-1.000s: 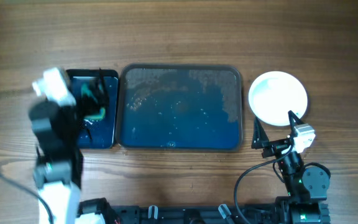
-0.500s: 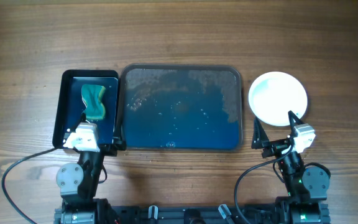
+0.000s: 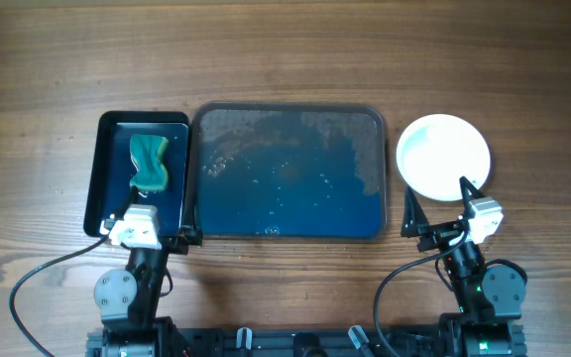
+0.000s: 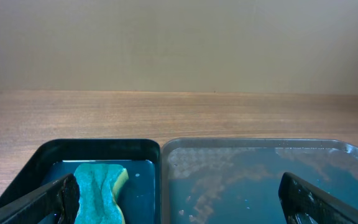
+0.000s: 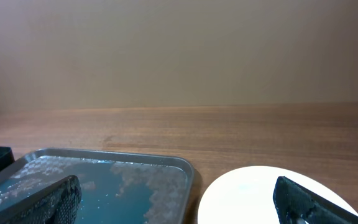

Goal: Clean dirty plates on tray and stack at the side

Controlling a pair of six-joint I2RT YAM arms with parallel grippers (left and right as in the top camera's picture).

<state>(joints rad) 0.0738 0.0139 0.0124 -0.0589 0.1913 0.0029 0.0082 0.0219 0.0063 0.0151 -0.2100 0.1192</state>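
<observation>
Pulled back from over the black tub [image 3: 95, 188] a second ago, the left arm now sits folded low at the tub's 6 o'clock edge, barely shifted from half a second ago, while the right arm has not moved. The left gripper [image 4: 179, 184] stands wide open and empty; in its wrist view one finger [image 4: 50, 200] sits low over the tub and the other over the tray [image 3: 291, 111]. The green sponge [image 3: 149, 161] lies loose in the tub, towards its 12 o'clock end and clear of both fingers. The tray lies in the middle of the wooden table [image 3: 285, 50], at the tub's 3 o'clock with their rims just beside each other, and carries a wet film with patches of suds, thickest along its 12 o'clock and 3 o'clock edges. The white plate [image 3: 443, 155] rests on the table at the tray's 3 o'clock, near its rim but apart from it; whether it is one plate or several stacked cannot be told. The right gripper [image 5: 176, 186] is also spread open and empty at the plate's 6 o'clock, one fingertip overlapping the plate's near rim in the overhead view.
</observation>
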